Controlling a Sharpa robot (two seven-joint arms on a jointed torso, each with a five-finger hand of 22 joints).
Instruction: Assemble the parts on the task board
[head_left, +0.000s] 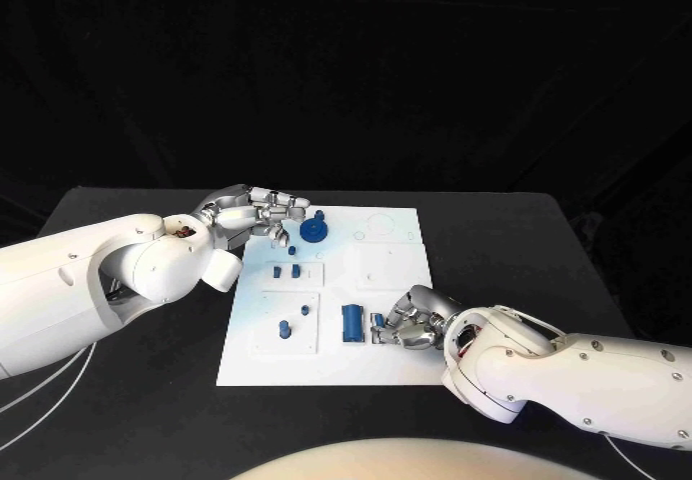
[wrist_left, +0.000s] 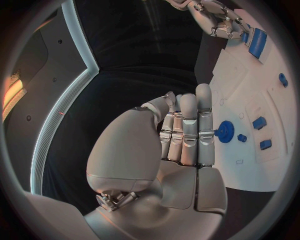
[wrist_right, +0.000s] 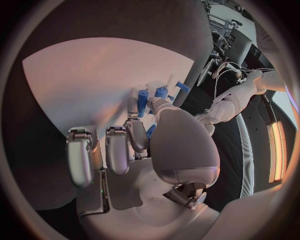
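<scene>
The white task board (head_left: 389, 290) lies mid-table. My left hand (head_left: 257, 214) hovers over the board's far left corner, fingers curled, with nothing seen in them. A blue gear (head_left: 313, 234) stands just beside its fingertips; the left wrist view shows the same gear (wrist_left: 224, 131) next to the fingers (wrist_left: 197, 125). My right hand (head_left: 407, 322) hovers over the board's near right and pinches a small blue peg (head_left: 378, 320) between thumb and finger; the right wrist view shows the peg (wrist_right: 142, 102). A blue block (head_left: 353, 322) lies just left of that hand.
Small blue parts sit in the board's left recesses: two (head_left: 287, 270) in the middle one, two more (head_left: 284, 327) nearer me. One white plate lies on the far part of the board's right half. Black table (head_left: 144, 400) surrounds the board.
</scene>
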